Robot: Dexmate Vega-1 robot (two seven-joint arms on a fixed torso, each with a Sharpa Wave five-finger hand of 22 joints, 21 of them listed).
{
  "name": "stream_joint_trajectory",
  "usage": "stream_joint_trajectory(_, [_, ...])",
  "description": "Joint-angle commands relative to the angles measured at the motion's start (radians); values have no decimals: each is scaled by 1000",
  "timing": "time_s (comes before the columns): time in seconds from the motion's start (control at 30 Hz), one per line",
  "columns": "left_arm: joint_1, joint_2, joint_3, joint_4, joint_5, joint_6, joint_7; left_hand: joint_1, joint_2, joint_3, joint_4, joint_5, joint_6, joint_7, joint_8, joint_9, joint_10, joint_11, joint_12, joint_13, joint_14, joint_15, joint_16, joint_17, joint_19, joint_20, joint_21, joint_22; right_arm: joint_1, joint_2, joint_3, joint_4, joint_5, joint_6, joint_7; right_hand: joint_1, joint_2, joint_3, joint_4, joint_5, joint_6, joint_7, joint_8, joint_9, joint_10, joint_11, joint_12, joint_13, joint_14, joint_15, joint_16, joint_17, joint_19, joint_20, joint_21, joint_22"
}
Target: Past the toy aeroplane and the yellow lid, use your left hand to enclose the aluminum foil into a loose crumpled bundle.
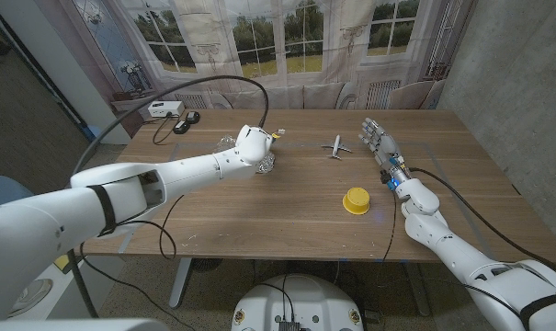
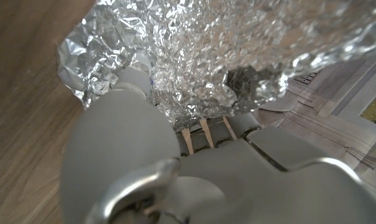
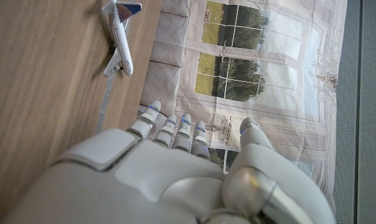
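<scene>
gripping the crumpled aluminum foil (image 1: 266,164), left hand (image 1: 252,144) fingers sit mid-table; right hand (image 1: 377,140) fingers spread.

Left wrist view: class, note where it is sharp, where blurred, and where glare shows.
Left wrist view: the foil is sharp and glitters with bright glare; the left hand, close to the lens, is soft and blurred. Head view: the foil is a small shiny patch.
</scene>
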Motion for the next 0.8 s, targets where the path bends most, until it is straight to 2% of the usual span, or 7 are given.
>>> stream_joint_trajectory(0.03, [80, 18, -68, -21, 50, -8, 157, 182, 123, 31, 5, 15, 265, 227, 59, 21, 76, 9, 59, 32, 123, -179, 16, 38, 41, -101, 71, 16, -1, -11, -10, -17, -27, 0, -35, 0, 3, 7, -3, 6, 10, -2, 2, 4, 11, 0, 6, 2, 11, -1, 0, 2, 3, 4, 3, 2])
stream_joint_trajectory(0.13, [93, 19, -83, -22, 52, -10, 172, 241, 128, 46, -1, 17, 333, 294, 68, 26, 102, 19, 78, 38, 164, -181, 13, 50, 50, -123, 112, 14, -2, -13, -11, -21, -33, 2, -43, 0, 3, 7, -3, 6, 10, -2, 2, 4, 11, 2, 5, 2, 12, -1, 0, 2, 3, 3, 3, 2])
stream_joint_trajectory(0.37, [104, 21, -93, -23, 71, -15, 166, 329, 113, 70, -5, 25, 356, 313, 68, 52, 116, 22, 88, 44, 178, -185, -6, 53, 51, -139, 141, -2, -7, -21, -13, -29, -41, 9, -53, -1, 4, 8, -2, 7, 11, -2, 2, 4, 15, 3, 6, 2, 14, -2, 1, 2, 3, 2, 3, 2])
stream_joint_trajectory(0.47, [88, 17, -47, -12, 144, 0, 117, 186, 80, 3, 64, 8, 240, 207, -10, 49, 42, -12, 54, 42, 113, -188, -78, 31, -33, -96, 175, 3, -12, -23, -10, -40, -39, 2, -64, -1, 5, 8, -2, 7, 11, -3, 1, 4, 15, 3, 6, 2, 15, 0, 1, 2, 3, 3, 3, 2])
stream_joint_trajectory(0.6, [64, 10, -23, -3, 181, -21, 17, 45, 8, -76, 78, -3, -92, 39, -187, 19, -114, -44, -61, 4, -63, -147, -178, -21, -144, -24, 195, -20, -13, -24, -9, -40, -39, 5, -67, -1, 6, 9, -2, 7, 11, -4, 1, 4, 15, 5, 6, 2, 15, 2, 1, 3, 3, 2, 3, 2])
stream_joint_trajectory(0.67, [51, 2, -18, 5, 184, -42, -42, -10, -11, -115, 86, -8, -246, 4, -246, 2, -184, -33, -117, -12, -155, -114, -200, -39, -205, 11, 178, -34, -14, -23, -7, -38, -36, 7, -66, -1, 6, 9, -2, 7, 11, -4, 1, 4, 16, 4, 6, 2, 16, 3, 1, 3, 3, 3, 3, 2])
stream_joint_trajectory(0.8, [46, -6, -27, 13, 184, -62, -91, -109, -31, -173, 113, 6, -468, -43, -260, -20, -252, -33, -173, -30, -232, -81, -207, -75, -288, 84, 135, -45, -15, -22, -6, -38, -36, 10, -70, -1, 7, 10, -2, 7, 12, -4, 1, 4, 16, 3, 6, 2, 18, 6, 2, 3, 4, 2, 3, 2])
